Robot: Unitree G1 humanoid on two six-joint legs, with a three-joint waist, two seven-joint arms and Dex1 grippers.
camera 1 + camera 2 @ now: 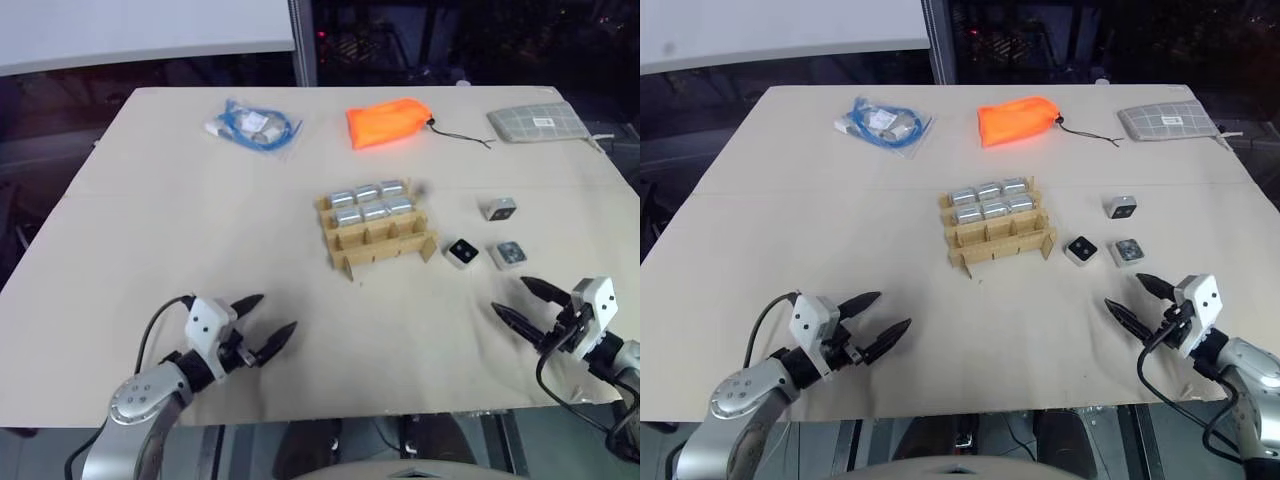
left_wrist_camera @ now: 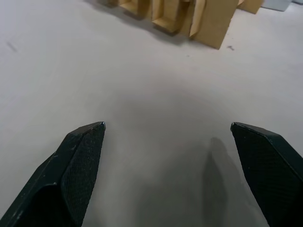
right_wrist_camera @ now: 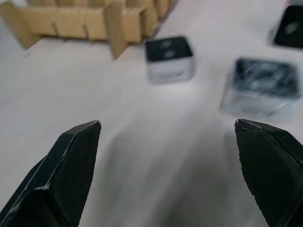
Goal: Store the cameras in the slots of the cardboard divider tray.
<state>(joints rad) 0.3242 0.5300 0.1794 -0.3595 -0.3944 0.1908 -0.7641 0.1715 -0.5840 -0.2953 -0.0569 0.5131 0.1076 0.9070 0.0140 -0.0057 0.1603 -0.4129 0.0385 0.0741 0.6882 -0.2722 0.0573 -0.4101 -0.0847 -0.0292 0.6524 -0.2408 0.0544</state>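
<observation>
The cardboard divider tray (image 1: 375, 233) stands mid-table with several silver cameras (image 1: 372, 202) filling its two far rows; the near row of slots looks empty. Three loose cameras lie to its right: one (image 1: 461, 252) closest to the tray, one (image 1: 508, 254) beside it, one (image 1: 499, 208) farther back. My right gripper (image 1: 523, 301) is open, hovering just in front of the two nearer loose cameras (image 3: 169, 57) (image 3: 262, 85). My left gripper (image 1: 270, 318) is open over bare table, well in front and left of the tray (image 2: 208, 19).
Along the far edge lie a bag of blue cable (image 1: 252, 126), an orange pouch (image 1: 388, 120) with a black cord, and a grey gridded pad (image 1: 538, 122). The table's near edge runs just behind both grippers.
</observation>
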